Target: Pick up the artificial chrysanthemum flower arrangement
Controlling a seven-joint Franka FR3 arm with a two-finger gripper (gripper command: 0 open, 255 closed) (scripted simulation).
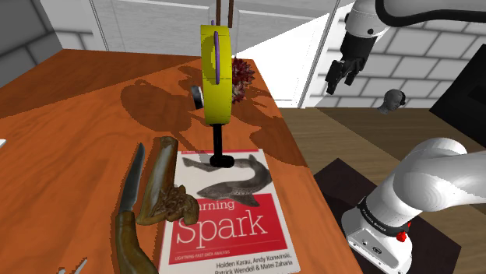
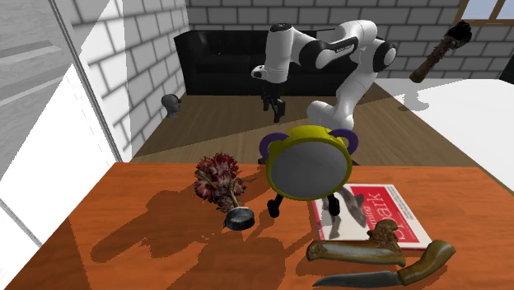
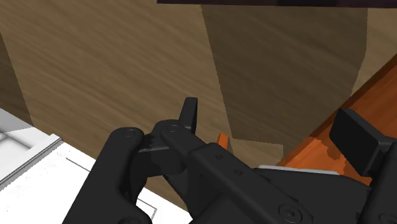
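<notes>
The chrysanthemum arrangement (image 1: 242,76) is a dark red and cream bunch near the table's far edge, half hidden behind a yellow alarm clock (image 1: 216,74) in the shoulder view. From across the table the arrangement (image 2: 218,181) lies beside the alarm clock (image 2: 306,165), on its left in that second exterior view. My gripper (image 1: 342,78) hangs open off the table, over the wooden floor, well clear of the flowers. The second exterior view shows the gripper (image 2: 274,105) far behind the table. In the wrist view the fingers (image 3: 190,114) stand apart with nothing between them.
A "Learning Spark" book (image 1: 226,210), a knife (image 1: 132,183) and brown gnarled pieces (image 1: 160,187) lie on the orange table (image 1: 62,132). A small black round thing (image 2: 239,218) sits by the flowers. A black sofa (image 2: 222,58) and a small grey head (image 2: 171,103) stand on the floor behind.
</notes>
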